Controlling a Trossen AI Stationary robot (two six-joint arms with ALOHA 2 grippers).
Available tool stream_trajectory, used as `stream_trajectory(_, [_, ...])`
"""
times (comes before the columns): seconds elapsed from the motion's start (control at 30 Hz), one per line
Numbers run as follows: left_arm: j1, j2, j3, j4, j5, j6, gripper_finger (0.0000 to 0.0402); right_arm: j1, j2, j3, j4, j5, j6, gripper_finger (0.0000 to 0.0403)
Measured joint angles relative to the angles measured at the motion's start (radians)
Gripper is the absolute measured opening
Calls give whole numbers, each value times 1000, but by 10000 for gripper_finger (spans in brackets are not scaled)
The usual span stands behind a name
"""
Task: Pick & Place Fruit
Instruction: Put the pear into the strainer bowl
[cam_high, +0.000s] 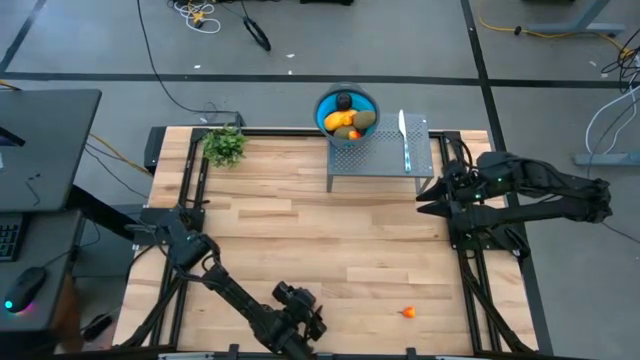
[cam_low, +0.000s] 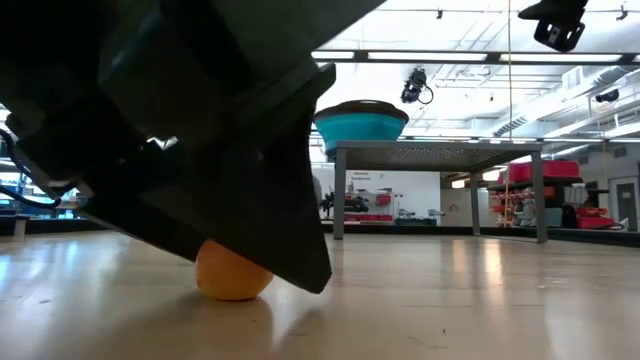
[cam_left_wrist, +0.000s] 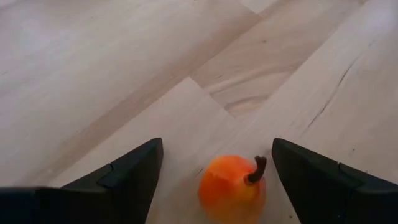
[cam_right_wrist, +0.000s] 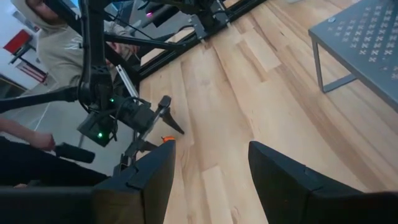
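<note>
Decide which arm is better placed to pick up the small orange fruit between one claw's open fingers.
Left. The left claw is open with the orange fruit between its fingers; the right claw waits far off by the metal stand.

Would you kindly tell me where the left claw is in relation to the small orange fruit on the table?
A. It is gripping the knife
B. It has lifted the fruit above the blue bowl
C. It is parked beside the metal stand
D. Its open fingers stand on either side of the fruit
D: in the left wrist view the small orange fruit sits on the table between the left claw's spread fingers, which do not touch it.
</note>
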Motion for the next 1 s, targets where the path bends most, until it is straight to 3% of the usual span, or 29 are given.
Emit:
stream_trajectory(0.57, [-12, 0, 1, 5, 22, -11, 153, 0, 48, 0, 44, 0, 10, 210])
stream_trajectory(0.77, [6, -11, 60, 7, 53, 8, 136, 0, 48, 0, 46, -8, 34, 210])
stream_trajectory(1.0, [130, -127, 166, 4, 28, 258, 136, 5, 54, 0, 51, -62, 34, 210])
